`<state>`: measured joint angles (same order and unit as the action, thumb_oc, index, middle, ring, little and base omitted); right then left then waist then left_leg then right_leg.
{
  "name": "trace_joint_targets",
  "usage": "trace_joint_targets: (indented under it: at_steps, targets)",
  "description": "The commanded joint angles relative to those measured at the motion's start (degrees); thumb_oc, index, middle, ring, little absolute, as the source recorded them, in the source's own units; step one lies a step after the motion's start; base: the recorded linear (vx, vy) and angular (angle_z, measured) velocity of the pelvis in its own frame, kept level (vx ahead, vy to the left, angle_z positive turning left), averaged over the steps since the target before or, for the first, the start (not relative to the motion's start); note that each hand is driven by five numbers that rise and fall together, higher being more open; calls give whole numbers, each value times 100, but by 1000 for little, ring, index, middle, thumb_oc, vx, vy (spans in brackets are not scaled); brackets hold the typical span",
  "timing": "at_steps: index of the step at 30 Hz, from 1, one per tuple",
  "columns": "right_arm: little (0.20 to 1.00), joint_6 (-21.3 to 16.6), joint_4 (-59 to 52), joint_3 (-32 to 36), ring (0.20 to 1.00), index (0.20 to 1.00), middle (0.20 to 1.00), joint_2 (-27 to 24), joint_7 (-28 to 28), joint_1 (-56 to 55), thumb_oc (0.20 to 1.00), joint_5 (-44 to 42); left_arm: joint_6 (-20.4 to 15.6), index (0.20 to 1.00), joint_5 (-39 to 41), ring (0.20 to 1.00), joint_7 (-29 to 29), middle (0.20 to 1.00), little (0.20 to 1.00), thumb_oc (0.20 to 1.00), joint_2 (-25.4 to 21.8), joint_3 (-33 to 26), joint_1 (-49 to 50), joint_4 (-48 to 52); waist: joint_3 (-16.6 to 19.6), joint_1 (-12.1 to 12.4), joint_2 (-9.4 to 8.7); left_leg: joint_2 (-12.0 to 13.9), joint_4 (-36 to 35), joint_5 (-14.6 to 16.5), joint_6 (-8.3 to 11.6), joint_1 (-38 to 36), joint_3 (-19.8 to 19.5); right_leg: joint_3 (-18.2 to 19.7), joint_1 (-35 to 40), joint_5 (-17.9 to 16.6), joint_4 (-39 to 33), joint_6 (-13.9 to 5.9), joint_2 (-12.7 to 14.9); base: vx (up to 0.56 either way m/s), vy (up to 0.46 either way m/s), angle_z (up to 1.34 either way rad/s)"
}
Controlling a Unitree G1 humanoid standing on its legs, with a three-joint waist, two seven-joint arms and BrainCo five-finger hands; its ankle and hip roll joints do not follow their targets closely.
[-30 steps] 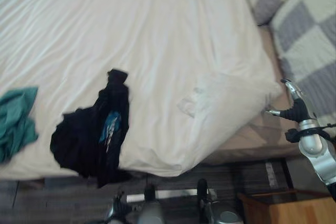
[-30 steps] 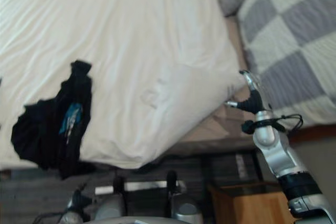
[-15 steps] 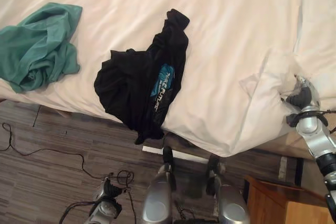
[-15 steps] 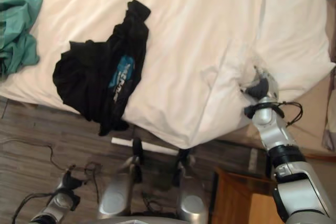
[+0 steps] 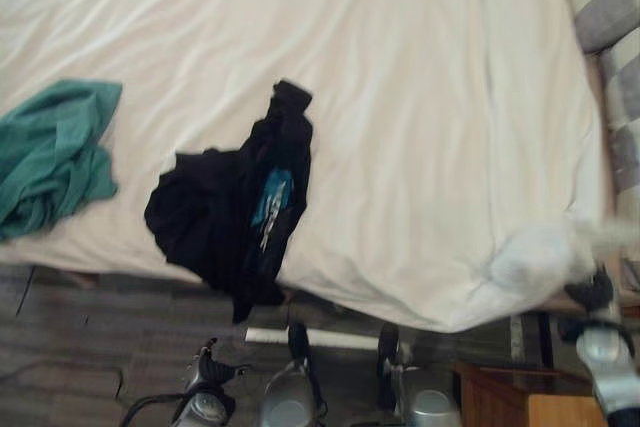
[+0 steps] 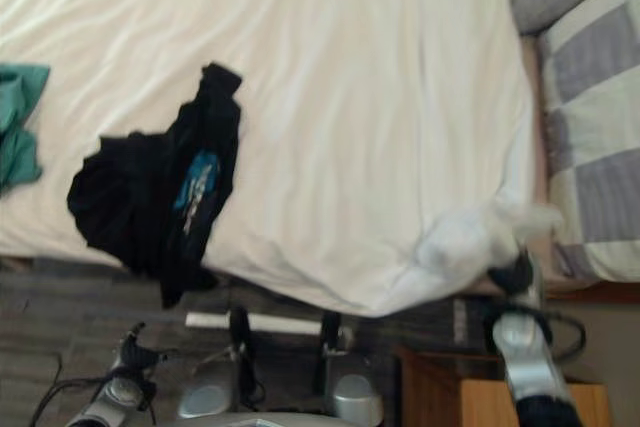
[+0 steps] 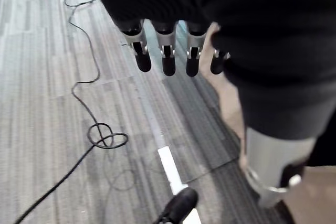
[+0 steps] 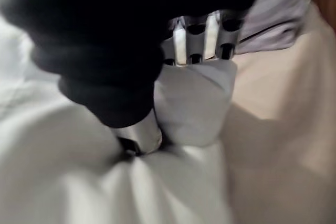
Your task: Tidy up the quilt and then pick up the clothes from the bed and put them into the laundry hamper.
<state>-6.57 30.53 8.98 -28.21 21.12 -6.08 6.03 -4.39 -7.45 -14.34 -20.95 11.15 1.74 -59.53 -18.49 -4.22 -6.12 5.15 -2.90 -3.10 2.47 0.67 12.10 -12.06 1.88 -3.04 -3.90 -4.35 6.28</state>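
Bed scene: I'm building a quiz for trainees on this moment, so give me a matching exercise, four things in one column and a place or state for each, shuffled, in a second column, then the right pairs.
Things:
1. black garment
2. green garment
3. right hand
4. left hand

Places or states:
A. fingers straight, hanging above the floor
B. crumpled on the quilt near the view's left edge
C. fingers and thumb pinching the quilt's corner
D. draped over the bed's near edge

Pairs: 1-D, 2-B, 3-C, 4-A
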Motion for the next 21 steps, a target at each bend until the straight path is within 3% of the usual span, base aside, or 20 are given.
trace_joint_targets:
  at_steps: [1, 3, 5, 6, 7, 11, 18, 21]
  targets:
    - [1000, 220, 463, 108, 1000, 1000, 1000, -157, 133, -355, 1000, -599, 107, 1000, -67, 1000, 22, 1000, 1000, 1000, 57, -127, -68, -325, 370, -205, 81, 501, 230, 188, 403, 80, -71, 365, -542, 525, 636, -452, 173, 109, 80, -14]
    - [1000, 263, 567, 269, 1000, 1000, 1000, -46, 203, -478, 1000, -734, 130, 1000, -45, 1000, 24, 1000, 1000, 1000, 94, -162, -29, -360, 452, -246, 75, 491, 133, 172, 406, -6, -42, 370, -474, 510, 584, -472, 177, 84, 61, 2]
    - [1000, 277, 372, 943, 1000, 1000, 1000, 209, 560, -856, 1000, -1088, 186, 1000, -19, 1000, -7, 1000, 1000, 1000, 220, -206, 103, -421, 620, -336, 71, 475, -32, 166, 404, -164, -21, 389, -372, 500, 530, -510, 179, 99, 74, 1]
    - [1000, 280, 366, 946, 1000, 1000, 1000, 211, 560, -862, 1000, -1087, 187, 1000, -19, 1000, -7, 1000, 1000, 1000, 220, -203, 105, -420, 620, -332, 72, 475, -35, 165, 404, -167, -20, 389, -370, 499, 529, -511, 179, 82, 58, 9]
    - [1000, 267, -83, 1441, 1000, 1000, 1000, 272, 924, -1088, 1000, -1094, 209, 1000, 2, 1000, -40, 1000, 1000, 1000, 330, -270, 208, -457, 716, -393, 80, 469, -84, 184, 397, -241, -13, 389, -325, 516, 527, -534, 181, 85, 60, 10]
    - [1000, 306, -1121, 2058, 1000, 1000, 1000, 79, 1652, -1143, 1000, -376, 199, 1000, -43, 1000, -137, 1000, 1000, 1000, 498, -324, 312, -589, 760, -457, 137, 465, -94, 244, 387, -329, -7, 431, -305, 564, 565, -549, 191, 64, 46, -4]
    - [1000, 368, -2939, 2036, 1000, 1000, 1000, -689, 2186, -98, 1000, 1115, 153, 1000, -290, 1000, -87, 1000, 1000, 1000, 530, -118, 374, -670, 620, -206, 252, 445, 0, 280, 377, -274, -65, 448, -315, 619, 521, -509, 194, 7, -9, -16]
    - [1000, 370, -3274, 1722, 1000, 1000, 1000, -735, 2218, 376, 1000, 1258, 139, 1000, -332, 1000, -87, 1000, 1000, 1000, 531, 3, 358, -646, 549, -76, 324, 448, 13, 260, 381, -234, -107, 412, -285, 625, 459, -489, 196, -7, -10, 3]
